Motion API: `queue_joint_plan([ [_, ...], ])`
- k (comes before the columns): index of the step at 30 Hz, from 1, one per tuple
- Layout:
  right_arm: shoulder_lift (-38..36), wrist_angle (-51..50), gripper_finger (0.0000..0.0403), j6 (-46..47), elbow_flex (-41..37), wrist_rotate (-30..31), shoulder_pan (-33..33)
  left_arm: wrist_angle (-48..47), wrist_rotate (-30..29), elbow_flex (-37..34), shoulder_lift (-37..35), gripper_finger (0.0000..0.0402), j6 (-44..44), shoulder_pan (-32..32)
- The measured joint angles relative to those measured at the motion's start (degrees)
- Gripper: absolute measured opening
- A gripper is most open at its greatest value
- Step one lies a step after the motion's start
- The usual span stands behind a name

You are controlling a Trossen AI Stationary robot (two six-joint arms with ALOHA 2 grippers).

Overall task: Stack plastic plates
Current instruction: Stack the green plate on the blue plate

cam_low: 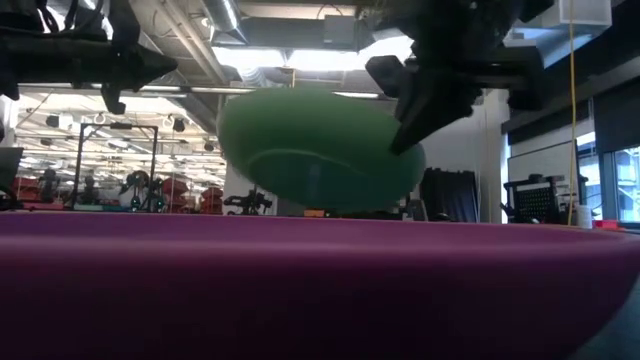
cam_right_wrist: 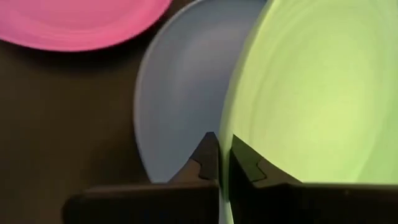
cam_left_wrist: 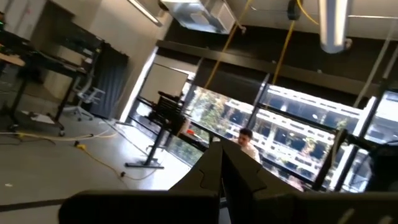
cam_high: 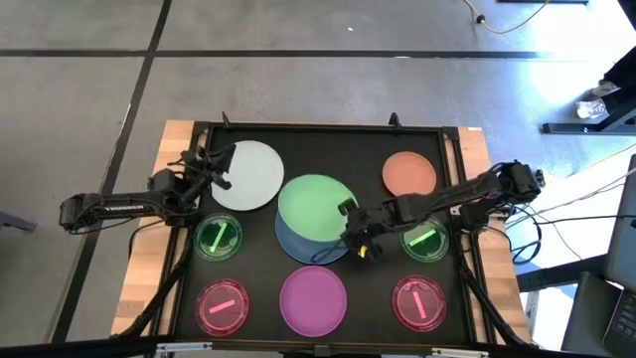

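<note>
Plates lie spread over the dark tray (cam_high: pixel 452 139), and the stacking is in its early part. Nearest the front edge sit the magenta plate (cam_high: pixel 313 300) in the middle, flanked by two small pink-red plates (cam_high: pixel 222 305) (cam_high: pixel 420 303). Behind those, two small translucent green plates (cam_high: pixel 219 238) (cam_high: pixel 424 240) sit to either side.

At the centre, the right gripper (cam_right_wrist: pixel 219 163) has its fingers pinched together on the rim of the large green plate (cam_high: pixel 316 206), which it carries lifted clear of the surface, as the low view shows (cam_low: pixel 315 150). From above, that plate hangs over the blue plate (cam_right_wrist: pixel 180 93), covering most of it but set off toward the back, so the blue rim shows at the front.

Further back, the white plate (cam_high: pixel 246 176) lies at the left and the orange plate (cam_high: pixel 409 174) at the right. The left gripper (cam_high: pixel 221 167) waits raised near the white plate's edge; its fingers look closed on nothing.

The step in hand appears to be setting green onto blue. Next, the plate likely needs drawing forward until the rims line up, then lowering flat before the fingers part, or it may land askew.
</note>
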Motion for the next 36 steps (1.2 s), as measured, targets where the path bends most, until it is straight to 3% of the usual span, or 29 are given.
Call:
queue_joint_plan([
  [15, 7.6, 1.9, 0.0001, 1.3, -0.5, -2.7, 0.7, -0.1, 1.8, 0.0, 0.0, 0.0002, 1.5, 0.0],
  [24, 8.0, 2.0, 0.0037, 5.7, -0.5, -0.4, 0.6, -0.2, 2.1, 0.0, 0.0, 0.0002, 1.3, 0.0],
  [36, 6.0, -0.5, 0.0124, 5.8, 1.0, 0.4, 1.3, -0.2, 16.0, 0.0, 0.2, 0.0002, 5.5, 0.0],
])
